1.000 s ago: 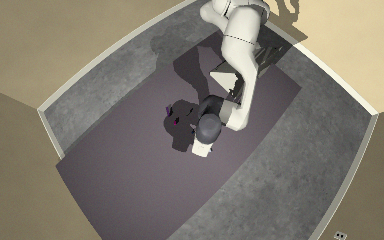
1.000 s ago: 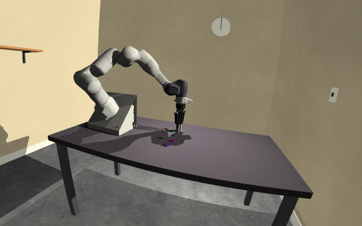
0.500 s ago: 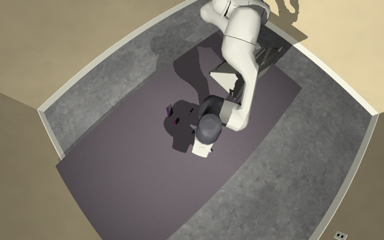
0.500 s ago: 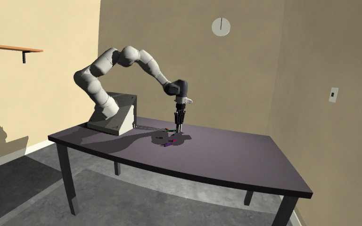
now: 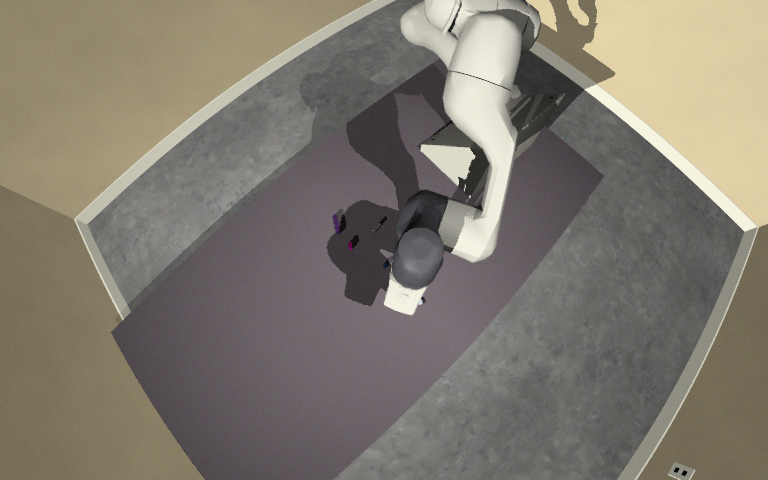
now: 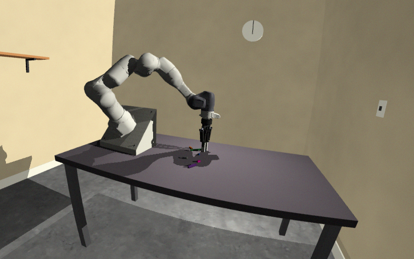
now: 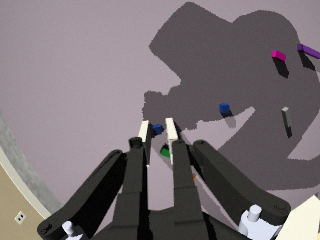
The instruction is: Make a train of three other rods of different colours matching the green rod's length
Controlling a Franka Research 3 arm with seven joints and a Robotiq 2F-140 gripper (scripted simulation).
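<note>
My gripper (image 7: 158, 129) hangs straight down, close over the table (image 6: 205, 151), with its fingers set narrow and a small gap between them. A short blue rod (image 7: 156, 131) shows in that gap, smaller than the gap and lying on the table. The end of the green rod (image 7: 164, 154) shows just behind it; the green rod also shows in the exterior view (image 6: 195, 149), with an orange rod (image 6: 190, 147) at its far end. A second blue rod (image 7: 226, 110), a grey rod (image 7: 287, 120), a magenta rod (image 7: 279, 55) and a purple rod (image 7: 308, 48) lie apart in the arm's shadow.
The robot's base block (image 6: 129, 131) stands at the back of the table. The arm hides the green and orange rods in the top view. The purple rod (image 5: 336, 221) and the magenta rod (image 5: 351, 244) lie to my right of the gripper.
</note>
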